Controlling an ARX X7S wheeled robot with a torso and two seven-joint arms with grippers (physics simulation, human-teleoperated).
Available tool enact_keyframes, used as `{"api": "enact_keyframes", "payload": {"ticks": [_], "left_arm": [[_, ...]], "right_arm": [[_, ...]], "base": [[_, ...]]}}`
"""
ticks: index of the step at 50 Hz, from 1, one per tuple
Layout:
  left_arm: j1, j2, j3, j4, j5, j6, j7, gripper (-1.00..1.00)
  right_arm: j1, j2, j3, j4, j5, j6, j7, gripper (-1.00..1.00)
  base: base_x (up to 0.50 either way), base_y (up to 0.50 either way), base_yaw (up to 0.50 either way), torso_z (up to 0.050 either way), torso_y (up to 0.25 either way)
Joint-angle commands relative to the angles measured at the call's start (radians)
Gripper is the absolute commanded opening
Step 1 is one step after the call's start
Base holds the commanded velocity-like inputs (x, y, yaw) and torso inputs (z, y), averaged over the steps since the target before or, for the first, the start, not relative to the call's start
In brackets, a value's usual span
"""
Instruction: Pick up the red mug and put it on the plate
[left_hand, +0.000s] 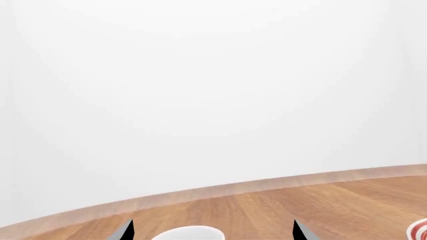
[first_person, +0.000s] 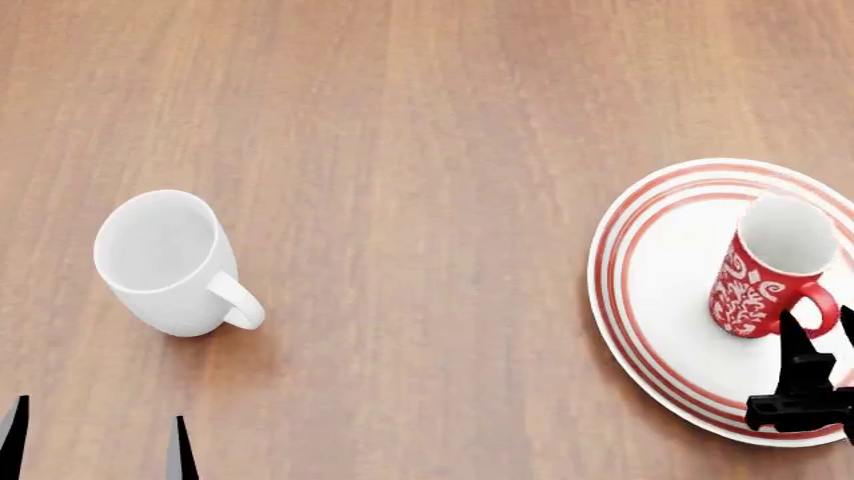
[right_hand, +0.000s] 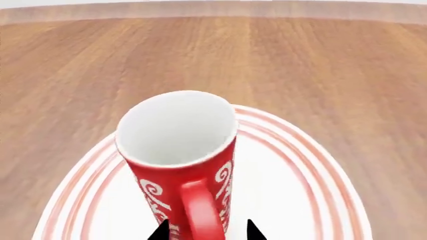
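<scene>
**Red mug is standing on the plate**

You are looking at the red mug standing upright on the plate, near the plate's middle, with its handle pointing back at your right end effector. The mug is resting on the plate on its own — so the job looks nearly done.

Your right end effector is sitting just behind the handle. In the right wrist view the two finger tips are showing on either side of the handle with a gap between them, and they are not squeezing it, so the end effector is open. It is lined up with the handle, likely because that is the part you were gripping.

Your left end effector is hanging low near the white mug, well apart from the plate. Its fingers are spread wide and holding nothing — it is out of the way.

The wooden bench is carrying everything. The mug is showing white swirls, but no words or brand that you can read.
</scene>
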Motion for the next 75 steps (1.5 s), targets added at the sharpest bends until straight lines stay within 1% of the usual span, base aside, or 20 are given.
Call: {"api": "enact_keyframes", "payload": {"ticks": [1,16,24,39,52,62,75], "left_arm": [[-0.005,-0.006,0.014,0.001,0.001,-0.002,-0.013,1.0],[-0.013,-0.013,0.031,0.0,0.002,0.0,-0.027,1.0],[-0.017,-0.016,0.038,-0.001,0.007,0.002,-0.04,1.0],[-0.025,-0.022,0.053,-0.003,0.019,0.007,-0.067,1.0],[-0.034,-0.029,0.072,-0.004,0.024,0.007,-0.09,1.0],[-0.04,-0.035,0.087,-0.003,0.026,0.005,-0.107,1.0],[-0.048,-0.041,0.103,-0.002,0.029,0.004,-0.125,1.0]], "right_arm": [[-0.015,-0.002,-0.007,0.01,-0.007,-0.002,-0.009,1.0],[-0.026,-0.008,-0.006,0.044,-0.009,-0.01,-0.019,1.0],[-0.061,0.018,0.012,-0.026,0.017,0.008,0.003,1.0],[-0.201,0.117,0.078,-0.298,0.104,0.012,0.047,1.0],[-0.275,0.162,0.111,-0.411,0.138,-0.002,0.062,1.0],[-0.35,0.228,0.165,-0.611,0.189,-0.02,0.098,1.0],[-0.422,0.295,0.23,-0.787,0.231,-0.043,0.135,1.0]], "base": [[0.0,0.0,0.0,0.0,0.0],[0.0,0.0,0.0,0.0,0.0],[0.0,0.0,0.0,0.0,0.0],[0.0,0.0,0.0,0.0,0.0],[0.0,0.0,0.0,0.0,0.0],[0.0,0.0,0.0,0.0,0.0],[0.0,0.0,0.0,0.0,0.0]]}}
